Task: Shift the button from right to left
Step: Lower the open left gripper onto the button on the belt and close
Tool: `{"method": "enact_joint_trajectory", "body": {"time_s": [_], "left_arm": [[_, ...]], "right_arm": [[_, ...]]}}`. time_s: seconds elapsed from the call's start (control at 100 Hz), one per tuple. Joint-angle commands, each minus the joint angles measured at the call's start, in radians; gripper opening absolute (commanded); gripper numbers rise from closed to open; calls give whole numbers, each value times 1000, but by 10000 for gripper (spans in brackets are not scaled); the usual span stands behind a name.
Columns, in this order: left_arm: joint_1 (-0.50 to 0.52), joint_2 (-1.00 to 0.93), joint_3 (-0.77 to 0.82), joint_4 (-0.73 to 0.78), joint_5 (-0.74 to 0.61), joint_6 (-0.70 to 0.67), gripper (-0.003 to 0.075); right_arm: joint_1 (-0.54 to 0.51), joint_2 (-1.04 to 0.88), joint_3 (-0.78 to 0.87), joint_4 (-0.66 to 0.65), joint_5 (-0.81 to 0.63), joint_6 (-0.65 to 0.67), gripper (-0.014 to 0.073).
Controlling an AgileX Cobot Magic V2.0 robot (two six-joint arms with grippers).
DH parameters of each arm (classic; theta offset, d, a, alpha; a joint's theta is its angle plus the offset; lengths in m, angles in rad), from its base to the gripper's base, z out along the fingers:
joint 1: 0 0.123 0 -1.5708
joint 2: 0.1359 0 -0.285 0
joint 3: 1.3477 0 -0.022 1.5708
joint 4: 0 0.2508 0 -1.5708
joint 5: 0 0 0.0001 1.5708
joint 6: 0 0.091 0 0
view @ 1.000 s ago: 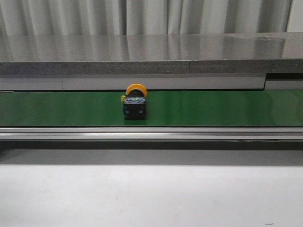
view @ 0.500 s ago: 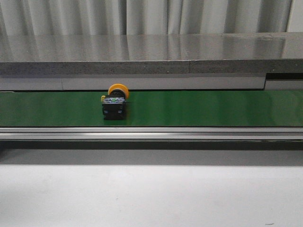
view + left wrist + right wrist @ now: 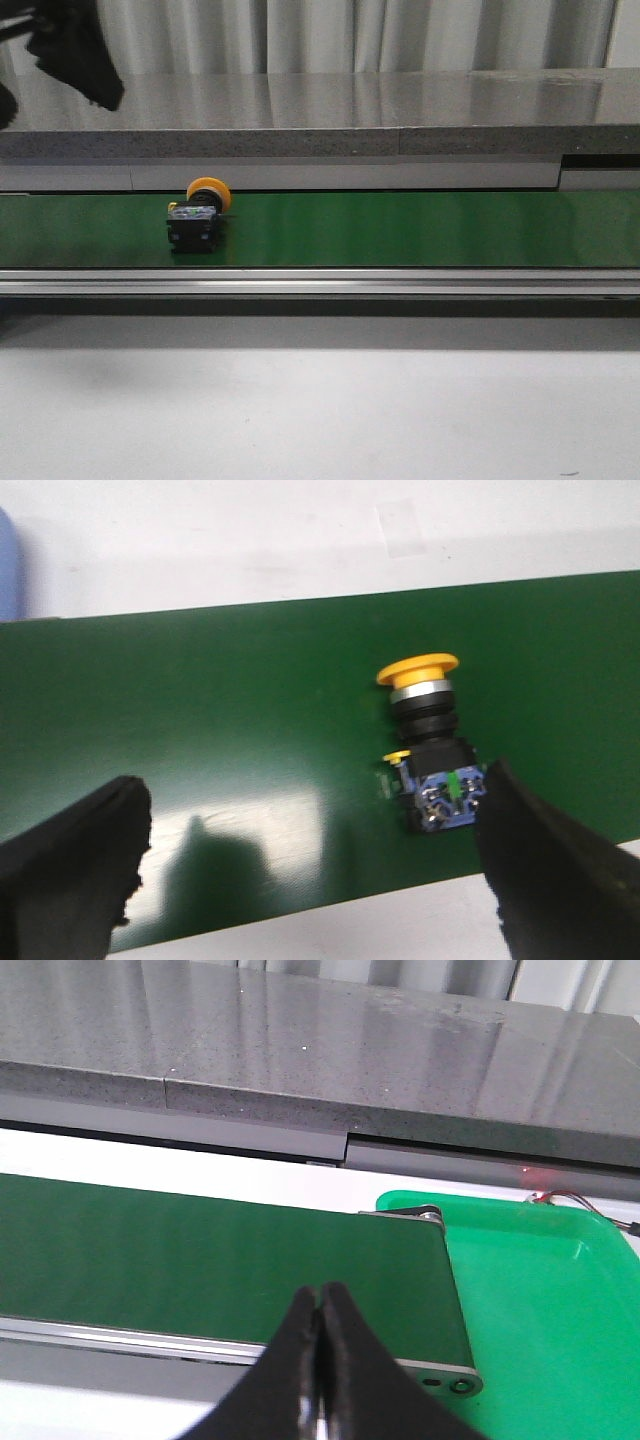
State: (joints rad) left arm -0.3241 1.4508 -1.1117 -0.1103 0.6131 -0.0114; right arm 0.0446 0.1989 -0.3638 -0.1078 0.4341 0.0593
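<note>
The button (image 3: 197, 215) lies on its side on the green conveyor belt (image 3: 420, 228), left of centre, its orange-yellow cap pointing away from me. In the left wrist view the button (image 3: 430, 745) shows its black body and blue-green terminal end. My left gripper (image 3: 312, 815) is open above the belt, and the button sits just inside one finger (image 3: 545, 870). In the front view the left arm (image 3: 70, 50) is a dark shape at the top left, above the belt. My right gripper (image 3: 320, 1305) is shut and empty over the belt's right end.
A grey stone-like ledge (image 3: 320, 110) runs behind the belt, and a metal rail (image 3: 320, 283) runs along its front. A bright green tray (image 3: 540, 1300) stands past the belt's right end. A white tabletop (image 3: 320, 410) lies in front.
The button has travelled left along the belt, from near the centre to left of centre. My left arm has come into the front view at the top left.
</note>
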Motion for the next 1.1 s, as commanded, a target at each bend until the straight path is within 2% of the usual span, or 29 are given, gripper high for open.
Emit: {"method": "enact_joint_trajectory", "body": {"time_s": [0.0, 0.25, 0.81, 0.93, 1.09], "left_arm": [[-31, 21, -60, -16, -44, -3, 622], [-76, 126, -102, -16, -55, -3, 622], [-59, 255, -104, 39, -47, -3, 616], [-50, 262, -104, 46, -35, -3, 530], [-50, 259, -123, 53, -16, -3, 298]], "right_arm": [[4, 7, -22, -1, -75, -10, -68], [4, 7, -22, -1, -75, -10, -68], [4, 7, -22, -1, -75, -10, -68], [4, 7, -22, -1, -75, -10, -68], [4, 7, -22, -1, -75, -10, -68]]}}
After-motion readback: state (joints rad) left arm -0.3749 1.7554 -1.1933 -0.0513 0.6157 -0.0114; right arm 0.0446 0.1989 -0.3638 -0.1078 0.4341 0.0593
